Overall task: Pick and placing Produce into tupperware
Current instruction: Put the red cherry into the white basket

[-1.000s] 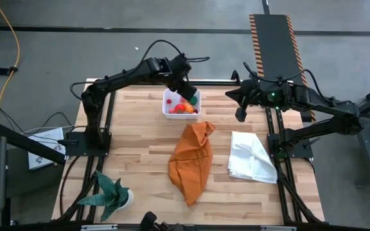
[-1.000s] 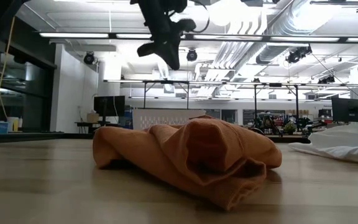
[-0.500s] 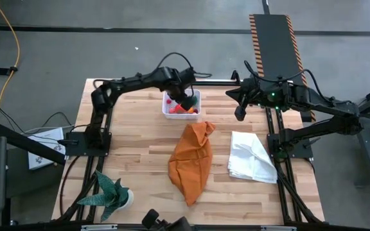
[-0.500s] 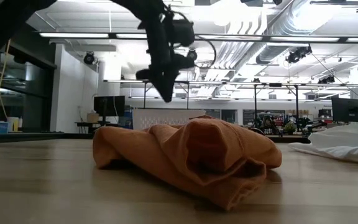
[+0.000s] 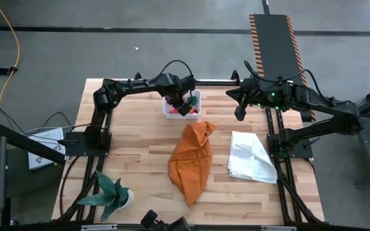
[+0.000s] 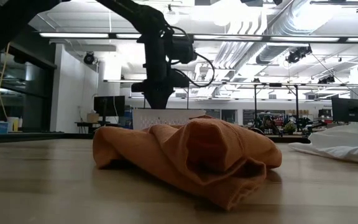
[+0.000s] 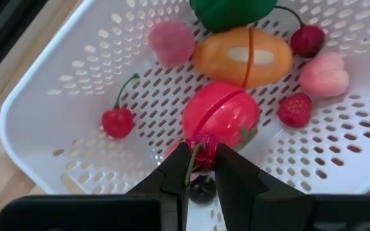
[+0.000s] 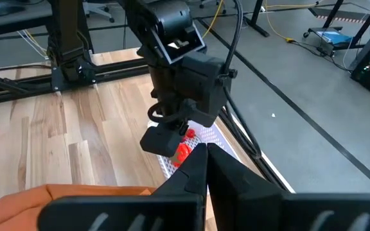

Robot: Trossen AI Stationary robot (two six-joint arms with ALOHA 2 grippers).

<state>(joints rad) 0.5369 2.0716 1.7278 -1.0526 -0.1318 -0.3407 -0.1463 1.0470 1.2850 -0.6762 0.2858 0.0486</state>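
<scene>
The tupperware (image 5: 169, 113), a white perforated tub (image 7: 44, 96), stands at the table's far middle. In it lie a red tomato-like piece (image 7: 220, 112), an orange one (image 7: 243, 56), a green one (image 7: 230, 9), pink ones, a strawberry (image 7: 294, 109) and cherries (image 7: 117, 122). My left gripper (image 5: 184, 106) reaches down into the tub, shut on a dark red cherry (image 7: 200, 149). My right gripper (image 5: 239, 115) hangs shut above the table's far right, holding nothing. My left gripper pinches the dark red cherry (image 7: 201, 144) between its two fingertips (image 7: 175, 170), the green stem running down between them. The fingers come from above, pointing steeply down. The cherry sits low in the tub beside the red piece; whether it touches the base, I cannot tell.
A crumpled orange cloth (image 5: 191, 160) lies mid-table, just near of the tub. A folded white cloth (image 5: 252, 157) lies to its right. A green spiky potted plant (image 5: 111, 196) stands at the near left corner. Bare wood shows on the left half.
My left gripper has come down from well above the tub into it and tipped to point more steeply down, still shut on the cherry. My right arm has kept still.
</scene>
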